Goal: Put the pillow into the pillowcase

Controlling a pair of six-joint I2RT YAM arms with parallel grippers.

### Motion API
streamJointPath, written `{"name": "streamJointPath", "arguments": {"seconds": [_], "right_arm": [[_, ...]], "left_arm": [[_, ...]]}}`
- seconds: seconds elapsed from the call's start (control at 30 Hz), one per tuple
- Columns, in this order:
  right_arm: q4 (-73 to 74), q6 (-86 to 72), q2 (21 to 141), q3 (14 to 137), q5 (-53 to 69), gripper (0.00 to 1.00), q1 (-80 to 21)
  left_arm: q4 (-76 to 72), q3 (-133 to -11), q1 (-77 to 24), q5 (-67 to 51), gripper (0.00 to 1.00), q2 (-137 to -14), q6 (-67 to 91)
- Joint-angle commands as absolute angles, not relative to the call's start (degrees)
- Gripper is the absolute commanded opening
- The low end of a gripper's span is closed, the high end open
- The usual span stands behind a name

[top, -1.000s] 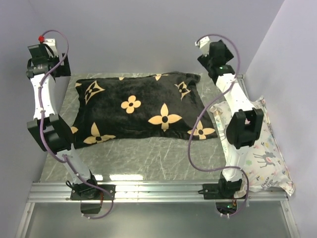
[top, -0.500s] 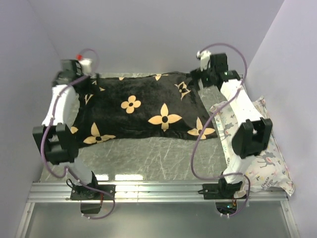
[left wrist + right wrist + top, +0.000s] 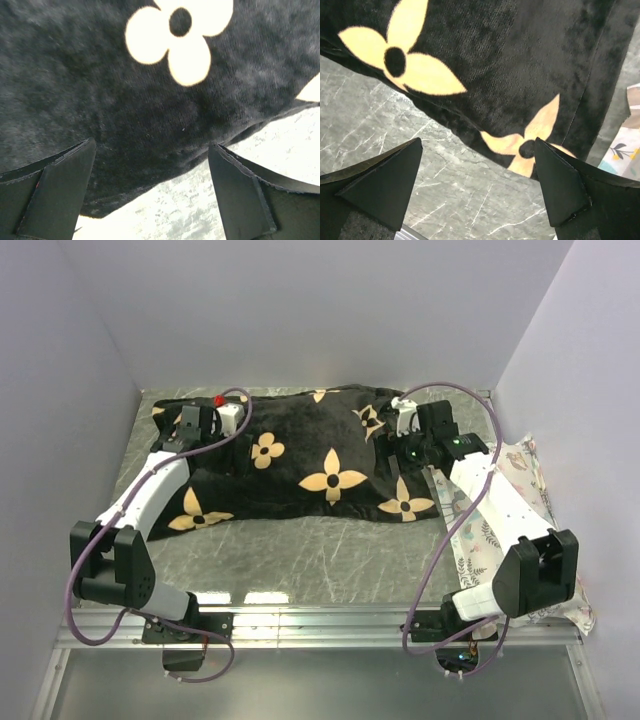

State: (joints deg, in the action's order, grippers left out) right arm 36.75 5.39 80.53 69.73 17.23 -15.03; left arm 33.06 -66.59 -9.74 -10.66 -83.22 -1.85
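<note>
The black plush pillowcase point(image 3: 300, 455) with tan flowers lies plump and flat across the back of the table. The quilted white pillow is not visible anywhere. My left gripper point(image 3: 228, 445) hovers open and empty over the pillowcase's left part; its wrist view shows the fingers point(image 3: 60, 190) wide apart above the case's near edge point(image 3: 150, 100). My right gripper point(image 3: 400, 462) hovers open and empty over the case's near right corner; the right wrist view shows that corner point(image 3: 520, 75) and a tan flower point(image 3: 525, 145) between its spread jaws.
A deer-print pillow point(image 3: 530, 540) lies along the right wall under the right arm, and its edge shows in the right wrist view point(image 3: 625, 150). Grey marble tabletop point(image 3: 300, 560) runs in front of the case. Walls close in on the left, back and right.
Both arms have swung down from raised poses at the back corners and now hang low over the pillowcase. The pillowcase has not moved.
</note>
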Motion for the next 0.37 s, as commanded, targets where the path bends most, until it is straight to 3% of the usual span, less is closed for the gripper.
{"name": "streamJointPath", "arguments": {"seconds": [0.0, 0.33], "right_arm": [[33.8, 4.7, 77.4, 68.9, 17.5, 1.0, -14.9], [33.7, 5.3, 73.8, 67.0, 16.8, 1.0, -15.0]], "left_arm": [[29.4, -67.3, -9.7, -8.4, 0.99, -80.5, -0.4], [29.2, -68.6, -9.8, -5.8, 0.99, -78.1, 1.1]]}}
